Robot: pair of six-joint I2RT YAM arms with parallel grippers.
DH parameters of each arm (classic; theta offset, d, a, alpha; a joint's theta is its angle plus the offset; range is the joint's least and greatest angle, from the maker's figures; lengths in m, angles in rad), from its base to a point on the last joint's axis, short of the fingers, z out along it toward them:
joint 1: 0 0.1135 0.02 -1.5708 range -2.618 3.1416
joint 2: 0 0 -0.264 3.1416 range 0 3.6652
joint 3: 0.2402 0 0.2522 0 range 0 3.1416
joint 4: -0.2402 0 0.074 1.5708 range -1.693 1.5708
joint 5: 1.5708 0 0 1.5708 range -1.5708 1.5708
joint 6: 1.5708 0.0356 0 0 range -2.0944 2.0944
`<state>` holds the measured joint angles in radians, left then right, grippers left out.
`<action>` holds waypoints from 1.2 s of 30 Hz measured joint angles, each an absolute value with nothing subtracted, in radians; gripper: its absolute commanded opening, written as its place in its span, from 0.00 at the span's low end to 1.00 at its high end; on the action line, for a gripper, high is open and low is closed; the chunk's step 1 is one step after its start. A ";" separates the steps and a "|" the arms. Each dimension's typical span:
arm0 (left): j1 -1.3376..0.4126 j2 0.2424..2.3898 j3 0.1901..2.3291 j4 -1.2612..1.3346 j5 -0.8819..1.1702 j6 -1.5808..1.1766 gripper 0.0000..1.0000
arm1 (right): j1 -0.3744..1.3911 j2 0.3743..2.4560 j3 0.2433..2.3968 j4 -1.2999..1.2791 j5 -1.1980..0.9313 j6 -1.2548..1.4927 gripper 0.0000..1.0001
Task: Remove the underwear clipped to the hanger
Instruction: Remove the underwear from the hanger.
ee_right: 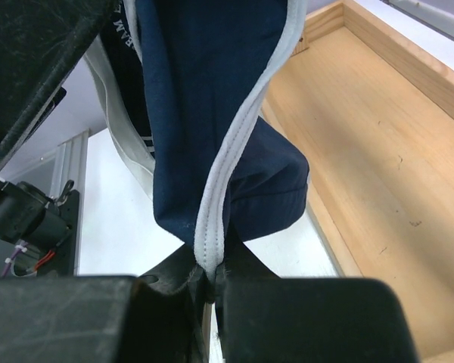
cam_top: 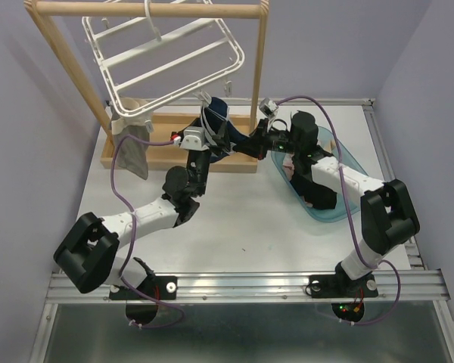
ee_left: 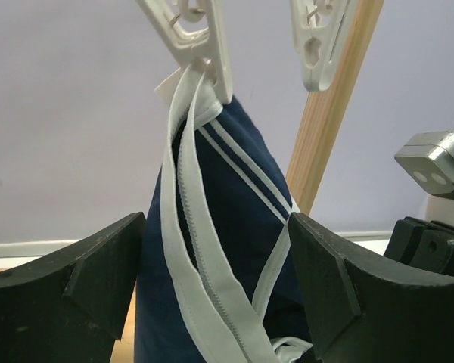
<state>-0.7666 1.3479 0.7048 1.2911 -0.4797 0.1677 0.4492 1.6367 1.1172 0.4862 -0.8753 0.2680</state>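
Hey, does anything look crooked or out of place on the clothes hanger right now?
Yes. The white hanger hangs askew from the wooden rail, its frame tilted rather than level. The navy underwear dangles from a single clip, and the right gripper is shut on its white trim.

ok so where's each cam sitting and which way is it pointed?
Top external: above and behind the bases, looking down at the table and hanger; left arm and right arm show.
Left wrist: under the hanger, looking up at the navy underwear on its clip; open left gripper either side.
Right wrist: looks along the shut right gripper pinching the cloth's white edge, wooden base behind.
Shared: both wrist views see that underwear.
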 measured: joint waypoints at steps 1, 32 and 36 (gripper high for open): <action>-0.767 1.347 0.705 1.290 -0.478 0.157 0.86 | 0.449 1.637 1.117 0.486 -0.876 0.267 0.01; -0.738 1.337 0.775 1.289 -0.397 0.016 0.83 | 0.449 1.642 1.110 0.487 -0.886 0.261 0.01; -0.725 1.361 0.817 1.289 -0.387 -0.005 0.81 | 0.449 1.642 1.105 0.487 -0.888 0.261 0.00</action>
<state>-0.7254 1.3613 0.8165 1.2888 -0.3874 -0.0048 0.4492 1.6421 1.1049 0.4870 -0.8879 0.2611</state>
